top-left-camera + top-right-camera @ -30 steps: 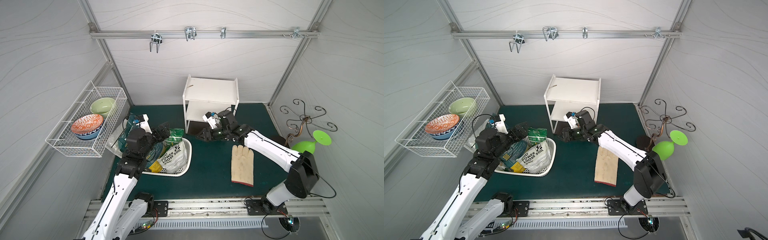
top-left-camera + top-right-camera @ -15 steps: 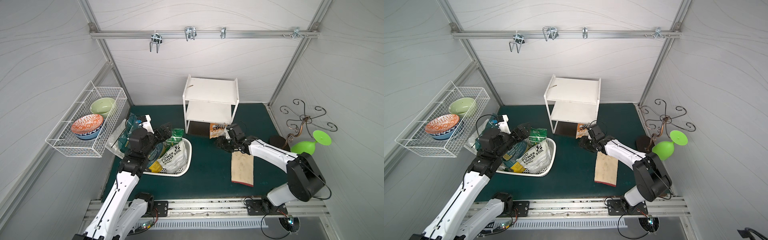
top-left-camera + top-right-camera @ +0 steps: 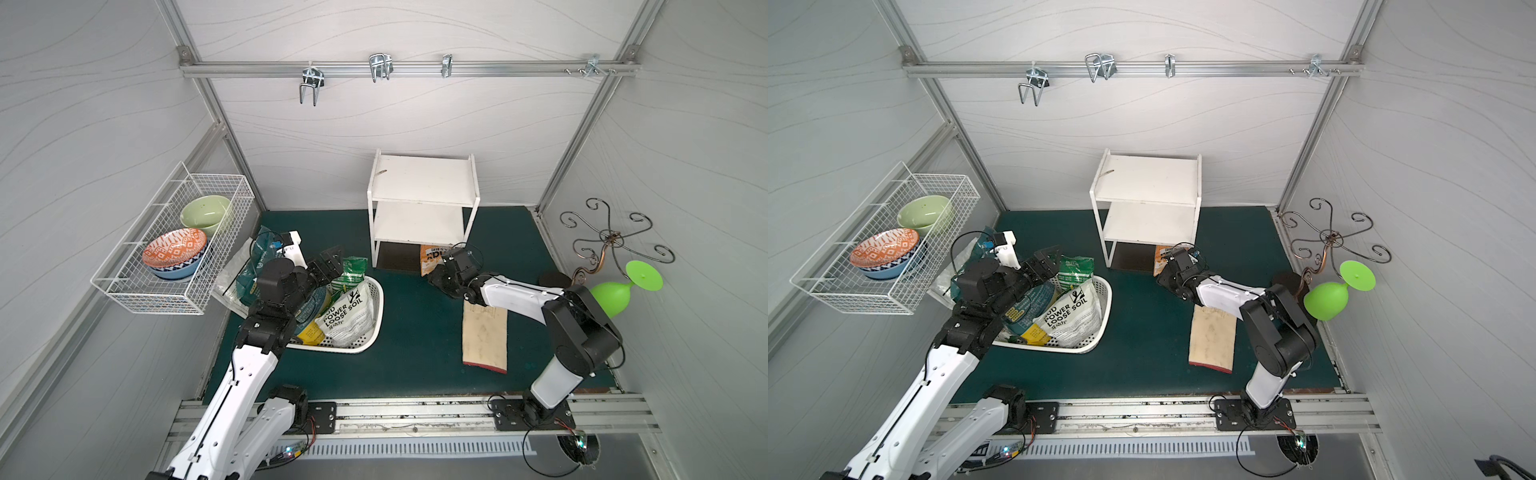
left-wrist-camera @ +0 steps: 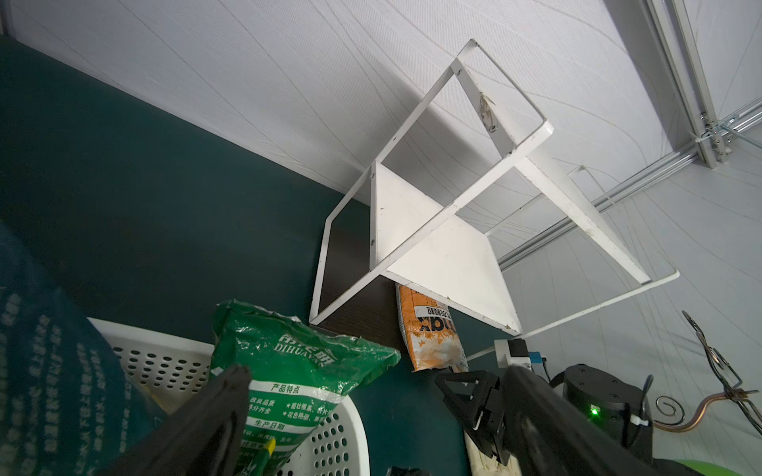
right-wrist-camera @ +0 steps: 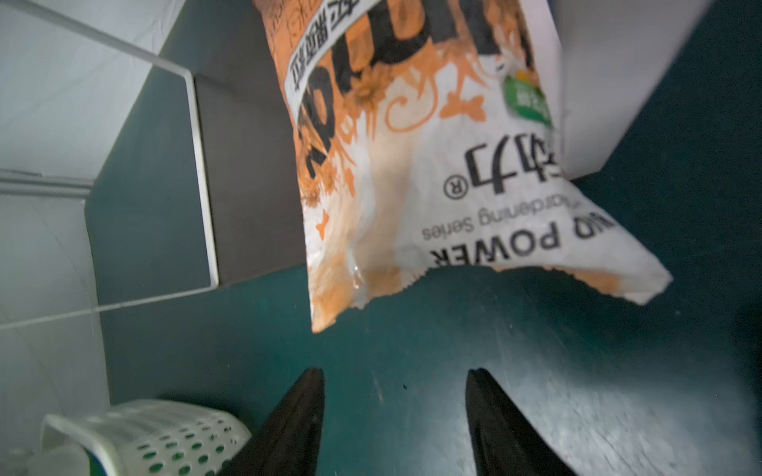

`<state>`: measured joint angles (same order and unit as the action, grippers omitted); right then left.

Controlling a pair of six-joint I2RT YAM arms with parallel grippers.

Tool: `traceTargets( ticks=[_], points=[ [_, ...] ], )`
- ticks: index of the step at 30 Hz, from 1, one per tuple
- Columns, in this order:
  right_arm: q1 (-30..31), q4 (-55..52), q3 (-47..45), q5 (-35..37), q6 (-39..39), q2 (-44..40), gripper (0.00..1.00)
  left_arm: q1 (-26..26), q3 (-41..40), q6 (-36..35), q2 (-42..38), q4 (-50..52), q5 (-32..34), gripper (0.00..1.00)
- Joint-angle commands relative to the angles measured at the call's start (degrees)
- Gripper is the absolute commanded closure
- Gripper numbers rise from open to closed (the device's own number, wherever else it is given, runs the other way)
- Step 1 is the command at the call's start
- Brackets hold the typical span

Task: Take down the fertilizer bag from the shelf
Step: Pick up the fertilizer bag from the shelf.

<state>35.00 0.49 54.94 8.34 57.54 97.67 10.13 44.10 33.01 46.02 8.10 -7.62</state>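
Observation:
The fertilizer bag (image 3: 432, 258) (image 3: 1162, 254), orange and white, lies on the green mat at the front right foot of the shelf (image 3: 424, 178) (image 3: 1150, 178), its far end under the lowest board. My right gripper (image 3: 437, 277) (image 3: 1168, 277) stands open just in front of it, low over the mat. In the right wrist view the fertilizer bag (image 5: 412, 165) is a short gap beyond my right gripper (image 5: 393, 375), which holds nothing. My left gripper (image 3: 328, 262) (image 3: 1046, 259) (image 4: 375, 371) hangs wide open above the basket. Both shelf boards (image 4: 445, 255) are bare.
A white perforated basket (image 3: 374, 316) (image 4: 342, 437) with several soil bags sits at the left. A tan glove (image 3: 484, 336) lies under the right arm. A wire basket (image 3: 124, 286) with bowls hangs on the left wall. A green goblet (image 3: 615, 291) hangs from a curly metal stand (image 3: 611, 237).
My right gripper came down in front of the shelf, and the fertilizer bag now lies on the mat, free of the jaws. The left arm has barely moved.

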Motion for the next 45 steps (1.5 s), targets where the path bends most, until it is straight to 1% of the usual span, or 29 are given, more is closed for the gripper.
traceTargets(
  ticks=[1, 7, 11, 13, 16, 20, 22, 26, 31, 36, 45],
  points=[
    [-0.5, 5.8, 3.1, 3.8, 1.9, 3.1, 0.42, -0.3, 0.6, -0.3, -1.0, -2.7, -0.5, 0.01],
    [0.6, 12.5, 3.3, 6.8, 2.8, 5.0, 0.43, -0.2, 0.5, -0.3, -1.1, -2.8, -0.3, 0.01],
    [1.7, 15.1, 3.8, 10.1, 5.6, 7.9, 0.44, -0.3, -0.1, 0.0, -1.0, -3.3, -0.1, 0.01],
    [1.9, 16.6, 4.3, 10.6, 6.2, 9.4, 0.44, -0.3, 0.0, 0.0, -1.2, -3.1, -0.2, 0.01],
    [1.9, 14.7, 6.7, 11.4, 6.3, 10.8, 0.46, -0.3, 0.2, -0.1, -1.4, -2.9, -0.1, 0.01],
    [1.9, 13.7, 7.0, 14.2, 6.1, 10.4, 0.64, -0.3, 0.1, 0.0, -1.4, -3.0, 0.1, 0.01],
    [1.9, 13.3, 7.2, 14.7, 5.7, 9.9, 0.74, -0.3, -0.2, 0.2, -1.5, -3.1, 0.1, 0.01],
    [2.1, 13.4, 7.2, 14.2, 4.7, 9.4, 0.99, -0.2, -0.6, 0.4, -1.8, -3.1, 0.0, 0.01],
    [3.1, 13.7, 6.3, 12.0, 1.8, 7.2, 1.0, -0.3, -0.7, 0.1, -2.3, -2.7, 0.2, 0.01],
    [6.2, 11.0, 4.9, 9.8, -6.1, 1.5, 1.0, -0.3, -0.3, -2.2, -2.7, -1.6, 0.6, 0.01],
    [7.5, 1.6, 3.4, -1.1, -12.9, -8.4, 1.0, -0.3, 0.4, -4.6, -3.4, 0.5, 0.8, 0.01]
  ],
)
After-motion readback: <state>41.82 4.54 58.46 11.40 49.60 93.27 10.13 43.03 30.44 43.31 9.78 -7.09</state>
